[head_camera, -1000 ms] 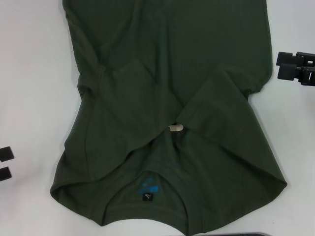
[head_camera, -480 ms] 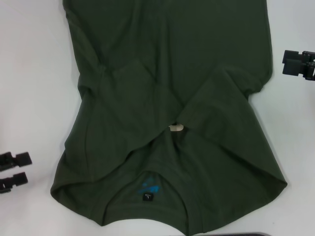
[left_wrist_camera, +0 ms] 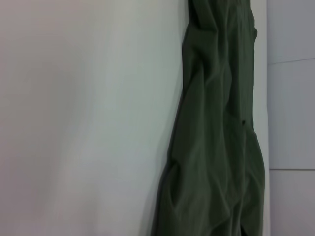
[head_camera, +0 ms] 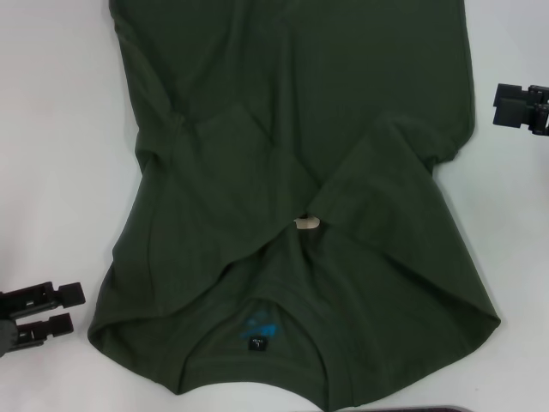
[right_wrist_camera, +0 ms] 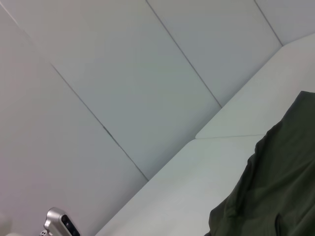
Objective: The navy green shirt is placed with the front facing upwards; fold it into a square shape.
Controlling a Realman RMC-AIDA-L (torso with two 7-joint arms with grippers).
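At the near edge of the white desk (head_camera: pixel 60 129) the collar of the navy green shirt (head_camera: pixel 292 154) faces the robot, its black neck tag (head_camera: pixel 257 343) with blue print showing inside the neckline. The garment spreads over the middle of the desk, long axis running near to far, with the hem end passing out of sight at the far edge. Both sleeves lie folded inward across the chest, meeting near a small cream patch (head_camera: pixel 307 223) of lettering.

The left end effector (head_camera: pixel 47 313) sits at the near left, just beside the shirt's near-left shoulder corner and not touching the cloth; its two dark fingers stand apart with a wide gap, holding nothing. The shirt lies to its right, and this arm looks the nearer one to the collar end, so a grasp there would likely fall to it.

Farther off, the right end effector (head_camera: pixel 521 107) is at the right edge, level with the shirt's far half and clear of its right side; whether its fingers are spread or closed cannot be told.
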